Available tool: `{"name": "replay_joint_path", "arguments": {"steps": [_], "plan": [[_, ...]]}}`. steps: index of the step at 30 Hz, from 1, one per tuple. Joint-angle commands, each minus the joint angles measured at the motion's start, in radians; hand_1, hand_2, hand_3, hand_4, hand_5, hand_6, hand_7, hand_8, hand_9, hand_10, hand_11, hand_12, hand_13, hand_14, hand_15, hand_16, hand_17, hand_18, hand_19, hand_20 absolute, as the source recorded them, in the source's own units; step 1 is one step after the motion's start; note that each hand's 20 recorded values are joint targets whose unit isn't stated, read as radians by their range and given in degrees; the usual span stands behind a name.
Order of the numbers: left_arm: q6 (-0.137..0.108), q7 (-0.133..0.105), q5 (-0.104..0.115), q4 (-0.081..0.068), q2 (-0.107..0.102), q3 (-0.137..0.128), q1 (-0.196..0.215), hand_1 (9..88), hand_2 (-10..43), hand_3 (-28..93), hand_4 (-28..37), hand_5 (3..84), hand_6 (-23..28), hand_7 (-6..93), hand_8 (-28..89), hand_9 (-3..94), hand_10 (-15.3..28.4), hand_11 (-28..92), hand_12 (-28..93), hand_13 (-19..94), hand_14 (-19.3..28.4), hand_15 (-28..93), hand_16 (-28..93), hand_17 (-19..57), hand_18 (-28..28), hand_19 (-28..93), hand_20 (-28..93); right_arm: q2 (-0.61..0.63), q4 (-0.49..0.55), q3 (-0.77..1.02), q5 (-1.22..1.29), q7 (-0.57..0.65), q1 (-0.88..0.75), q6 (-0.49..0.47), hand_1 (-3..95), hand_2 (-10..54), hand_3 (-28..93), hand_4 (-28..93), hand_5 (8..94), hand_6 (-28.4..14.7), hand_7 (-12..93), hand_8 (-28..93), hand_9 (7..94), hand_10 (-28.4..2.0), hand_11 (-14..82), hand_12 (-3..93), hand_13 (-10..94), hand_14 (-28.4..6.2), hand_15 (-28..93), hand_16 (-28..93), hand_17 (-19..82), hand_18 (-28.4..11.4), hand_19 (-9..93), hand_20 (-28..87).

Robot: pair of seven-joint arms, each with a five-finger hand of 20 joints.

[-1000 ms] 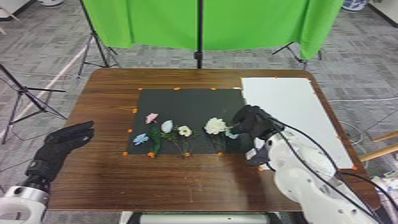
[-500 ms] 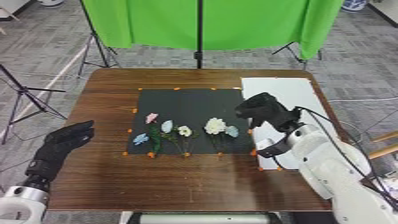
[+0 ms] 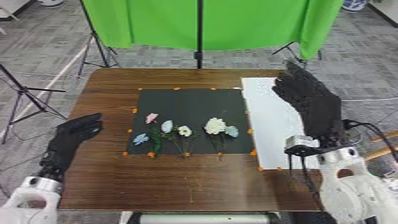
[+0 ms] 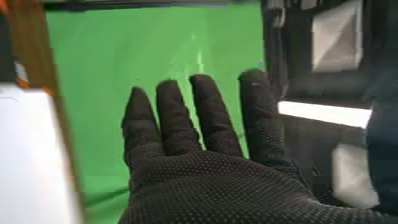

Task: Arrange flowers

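On the black mat (image 3: 191, 105) in the head view lie artificial flowers side by side: a blue one (image 3: 140, 139), a pink one (image 3: 151, 118), a pale blue one (image 3: 167, 126), a small white one (image 3: 185, 131), a large white one (image 3: 215, 126) and a light blue one (image 3: 232, 131) beside it. My right hand (image 3: 313, 102) is raised over the white board's right side, open, away from the flowers. In the right wrist view the right hand (image 4: 209, 180) has straight, spread fingers and holds nothing. My left hand (image 3: 71, 137) is open at the table's left edge.
A white board (image 3: 266, 107) lies right of the mat on the brown table (image 3: 213, 185); it also shows in the right wrist view (image 4: 34, 160). Orange tape marks line the mat. Behind the table hang a green cloth (image 3: 160, 25) and a black stand pole (image 3: 200, 35).
The right hand has left the mat's right edge by the light blue flower, moving right and up with its fingers straightening. The left hand has shifted slightly. The flowers stay where they were.
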State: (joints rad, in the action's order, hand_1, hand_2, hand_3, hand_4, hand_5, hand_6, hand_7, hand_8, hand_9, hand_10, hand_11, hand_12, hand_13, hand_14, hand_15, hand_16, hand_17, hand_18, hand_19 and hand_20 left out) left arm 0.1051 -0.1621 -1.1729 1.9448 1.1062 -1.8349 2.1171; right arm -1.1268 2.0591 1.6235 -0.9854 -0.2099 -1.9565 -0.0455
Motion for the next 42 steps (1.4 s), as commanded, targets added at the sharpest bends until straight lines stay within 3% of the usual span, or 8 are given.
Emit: {"name": "replay_joint_path", "arguments": {"steps": [1,7,11,16,21,29,34,42], "plan": [[0.023,0.008,-0.04,0.013,0.028,0.005,-0.063,38.0,-5.8,65,-10.3,47.1,5.5,11.7,-6,43.6,13.9,18,11,36,16.8,14,1,9.9,10.5,6,19,-0.084,-0.02,-0.016,0.123,-0.056,-0.137,0.024,2.3,1.5,76,-18,34.2,0.7,8,-8,34.6,-14.9,2.4,13.2,23,-14.8,2,20,9,-15.4,10,24],[0.035,0.016,-0.047,0.032,0.041,-0.02,-0.05,37.7,-5.9,65,-10.4,47.0,5.4,11.6,-6,43.7,13.8,18,11,36,16.8,14,1,9.5,10.5,6,19,-0.11,-0.001,-0.016,0.185,-0.101,-0.175,0.07,1.0,1.8,77,-19,34.9,0.8,9,-8,34.2,-14.5,2.5,12.9,22,-14.2,2,20,9,-15.1,10,24],[0.036,0.012,-0.055,0.05,0.051,-0.044,-0.022,37.5,-6.0,65,-10.4,47.0,5.3,11.5,-6,43.6,13.8,18,11,35,16.7,14,1,9.2,10.5,5,19,-0.108,0.01,0.007,0.18,-0.102,-0.216,0.044,0.2,2.0,77,-19,35.8,0.8,9,-9,34.2,-14.4,2.5,12.8,22,-13.6,1,19,9,-14.7,10,23],[0.04,0.002,-0.061,0.052,0.057,-0.039,-0.029,37.5,-5.9,65,-10.4,47.0,5.3,11.5,-6,43.7,13.7,18,11,35,16.8,14,1,9.0,10.5,5,19,-0.113,0.0,0.034,0.166,-0.095,-0.195,0.011,0.3,1.7,78,-19,36.3,0.7,9,-9,34.5,-14.4,2.7,12.8,22,-13.6,2,19,9,-14.6,10,23],[0.053,0.009,-0.075,0.07,0.064,-0.055,-0.004,37.4,-5.9,65,-10.2,46.9,5.3,11.4,-6,43.6,13.7,18,11,35,16.7,14,1,8.9,10.5,5,19,-0.107,-0.023,0.069,0.109,-0.076,-0.142,-0.064,2.5,0.3,78,-18,42.9,-0.1,10,-8,38.7,-14.7,3.9,13.2,26,-13.8,4,19,12,-15.9,11,24],[0.064,0.0,-0.088,0.071,0.073,-0.042,-0.017,37.3,-6.0,65,-10.2,46.8,5.3,11.2,-6,43.7,13.7,18,11,35,16.9,13,1,8.8,10.6,5,19,-0.13,-0.039,0.105,0.096,-0.072,-0.117,-0.118,3.1,0.2,77,-18,38.4,-0.2,8,-8,36.3,-14.5,3.1,12.9,24,-14.1,4,18,11,-16.3,9,24],[0.061,-0.005,-0.096,0.079,0.092,-0.047,-0.008,37.3,-6.0,65,-10.1,46.9,5.4,11.1,-6,43.7,13.8,18,11,36,16.9,13,1,8.8,10.6,5,19,-0.142,-0.045,0.106,0.091,-0.069,-0.103,-0.134,3.1,1.1,77,-17,40.9,-0.8,8,-7,37.4,-14.9,3.6,13.1,25,-14.7,4,18,11,-16.2,9,24],[0.061,-0.011,-0.097,0.072,0.091,-0.039,-0.027,37.4,-6.0,65,-10.2,46.9,5.3,11.1,-6,43.8,13.8,17,11,36,16.9,13,1,8.8,10.6,5,19,-0.134,-0.041,0.099,0.094,-0.066,-0.105,-0.128,3.4,1.6,76,-17,43.7,-0.9,9,-7,39.2,-15.0,4.2,13.4,28,-15.7,6,18,12,-16.7,10,24]]}}
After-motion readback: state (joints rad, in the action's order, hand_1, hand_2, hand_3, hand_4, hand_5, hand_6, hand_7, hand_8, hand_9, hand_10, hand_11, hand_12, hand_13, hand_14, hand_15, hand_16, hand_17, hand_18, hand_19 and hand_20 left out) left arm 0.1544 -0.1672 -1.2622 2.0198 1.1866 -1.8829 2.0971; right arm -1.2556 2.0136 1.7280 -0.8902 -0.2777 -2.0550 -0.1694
